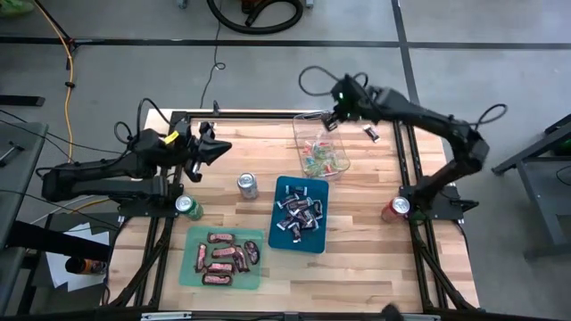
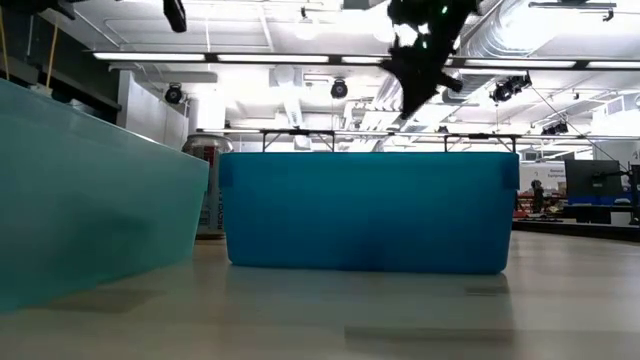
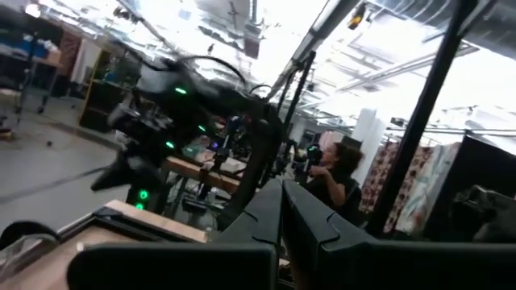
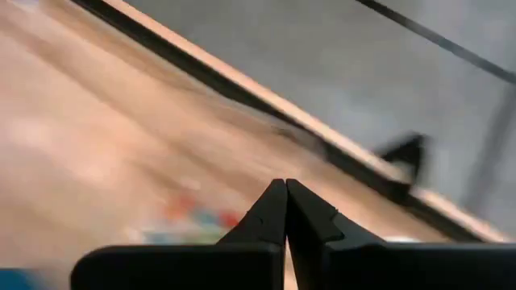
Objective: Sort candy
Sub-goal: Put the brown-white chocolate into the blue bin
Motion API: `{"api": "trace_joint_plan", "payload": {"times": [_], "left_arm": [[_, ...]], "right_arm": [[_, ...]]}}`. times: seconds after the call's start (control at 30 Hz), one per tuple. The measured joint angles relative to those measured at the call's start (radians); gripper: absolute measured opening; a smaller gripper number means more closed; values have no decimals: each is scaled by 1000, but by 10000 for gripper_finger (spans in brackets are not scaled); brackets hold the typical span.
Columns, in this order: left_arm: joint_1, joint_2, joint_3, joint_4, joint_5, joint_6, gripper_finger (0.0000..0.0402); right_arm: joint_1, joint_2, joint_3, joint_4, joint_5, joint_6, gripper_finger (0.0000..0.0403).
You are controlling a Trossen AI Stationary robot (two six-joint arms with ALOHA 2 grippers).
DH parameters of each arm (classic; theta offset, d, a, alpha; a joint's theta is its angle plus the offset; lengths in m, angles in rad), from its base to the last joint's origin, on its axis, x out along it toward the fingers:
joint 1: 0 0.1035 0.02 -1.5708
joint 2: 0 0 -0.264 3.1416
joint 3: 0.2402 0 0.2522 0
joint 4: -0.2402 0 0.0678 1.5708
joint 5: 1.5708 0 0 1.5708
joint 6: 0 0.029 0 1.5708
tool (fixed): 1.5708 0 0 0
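Wooden tabletop [image 1: 357, 223], framed in black rail, as we see it from above. We list on it: a clear tray [image 1: 319, 143] of tiny red, green and blue sweets [image 1: 323, 160] near the far edge; a blue tray [image 1: 299, 214] of dark and silver wrapped pieces [image 1: 298, 215] at centre; a teal tray [image 1: 222, 258] of red-brown bars [image 1: 223, 256] nearer the front. Three soda cans [image 1: 247, 185] stand apart.

Right gripper [image 1: 330, 121]: above the clear tray's far end, jaws pressed together, holding nothing that we can make out in its blurred wrist view.

Left gripper [image 1: 221, 148]: raised over the table's left side, jaws shut, empty.
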Motion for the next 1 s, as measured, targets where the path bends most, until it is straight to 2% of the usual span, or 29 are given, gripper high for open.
{"api": "trace_joint_plan", "payload": {"times": [0.07,0.17,0.33,0.47,0.67,0.83,1.0], "left_arm": [[8,0,0,-6,-1,-17,0],[20,1,0,-6,-19,-17,0],[36,1,0,-13,-89,-17,0],[52,1,0,-14,-104,-16,0],[78,5,0,-38,-109,-17,0],[88,8,0,-45,-109,-43,0],[88,7,0,-46,-109,-44,0]], "right_arm": [[-74,50,60,-90,7,-72,0],[-194,88,73,-157,-25,-121,0],[-402,89,-73,-181,-125,-121,6],[-513,72,-188,-144,-222,-128,34],[-562,86,-302,10,-248,-122,111],[-579,176,-312,29,-267,-167,182],[-569,249,-305,76,-281,-256,217]]}}
